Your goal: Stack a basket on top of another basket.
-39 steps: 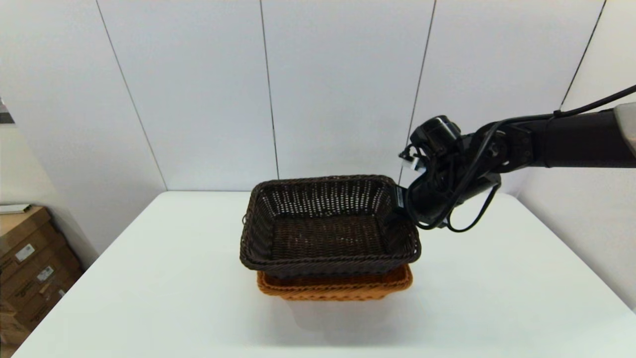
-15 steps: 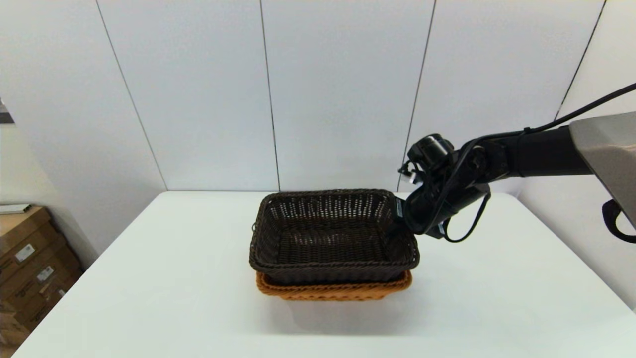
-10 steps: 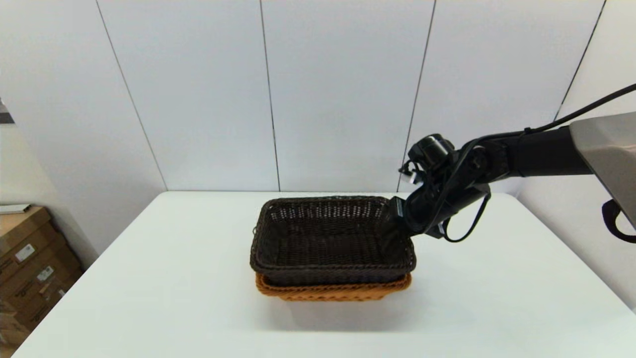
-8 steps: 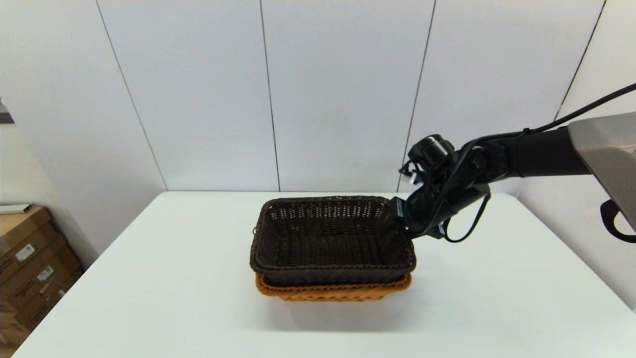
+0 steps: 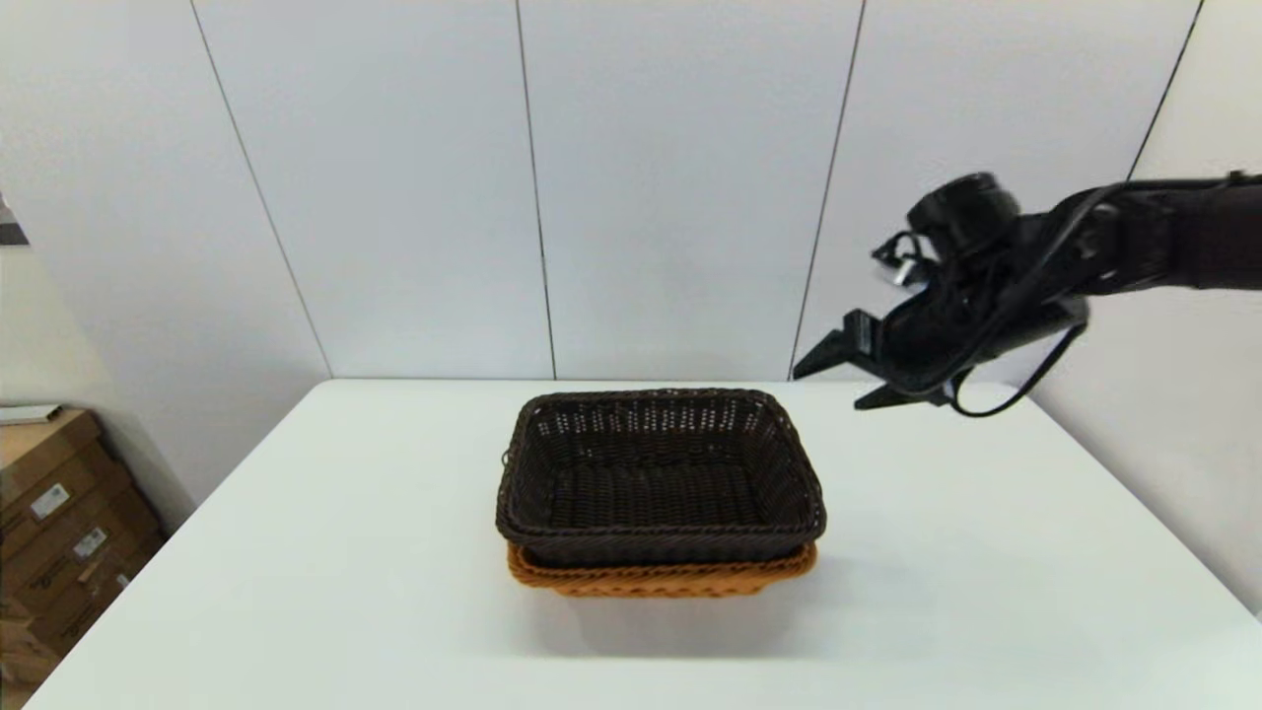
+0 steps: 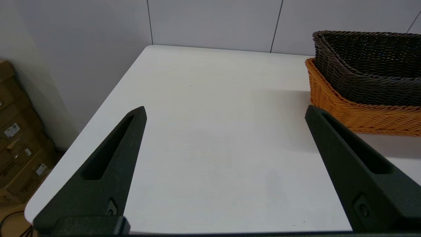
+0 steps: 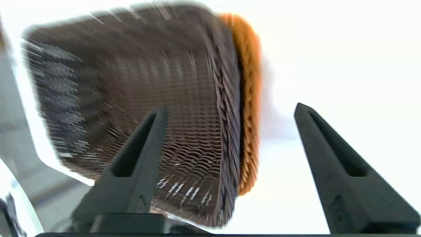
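Note:
The dark brown basket (image 5: 659,477) sits nested level inside the orange-tan basket (image 5: 663,575) at the middle of the white table (image 5: 296,552). Only the orange rim and a low band of its side show below the dark one. My right gripper (image 5: 836,383) hangs open in the air above and to the right of the stack, touching nothing. In the right wrist view both the dark basket (image 7: 131,98) and the orange basket (image 7: 250,98) lie beyond the spread fingers (image 7: 144,144). My left gripper (image 6: 225,112) is open in front of the table's near edge, above table height, with the baskets (image 6: 368,75) off to its side.
Cardboard boxes (image 5: 59,513) stand on the floor past the table's left edge. A white panelled wall (image 5: 670,187) closes the far side just behind the table. Bare tabletop surrounds the stack on every side.
My right gripper let go of the dark basket's right rim, opened, and rose away up and to the right. The dark basket dropped level into the orange one.

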`<action>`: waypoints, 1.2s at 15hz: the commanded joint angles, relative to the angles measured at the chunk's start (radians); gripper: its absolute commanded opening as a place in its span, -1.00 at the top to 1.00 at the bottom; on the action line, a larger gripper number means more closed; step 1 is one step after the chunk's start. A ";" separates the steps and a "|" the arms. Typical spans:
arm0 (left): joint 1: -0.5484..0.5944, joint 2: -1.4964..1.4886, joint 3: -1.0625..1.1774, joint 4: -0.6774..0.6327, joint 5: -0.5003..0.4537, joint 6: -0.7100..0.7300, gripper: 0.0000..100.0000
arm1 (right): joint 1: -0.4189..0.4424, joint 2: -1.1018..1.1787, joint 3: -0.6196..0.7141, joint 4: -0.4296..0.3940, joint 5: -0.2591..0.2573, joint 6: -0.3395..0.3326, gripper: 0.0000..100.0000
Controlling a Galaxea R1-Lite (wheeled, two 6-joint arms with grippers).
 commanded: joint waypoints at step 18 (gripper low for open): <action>0.001 0.001 0.001 0.000 0.001 -0.001 -1.00 | -0.182 -1.678 0.793 0.268 -0.554 -0.359 -1.00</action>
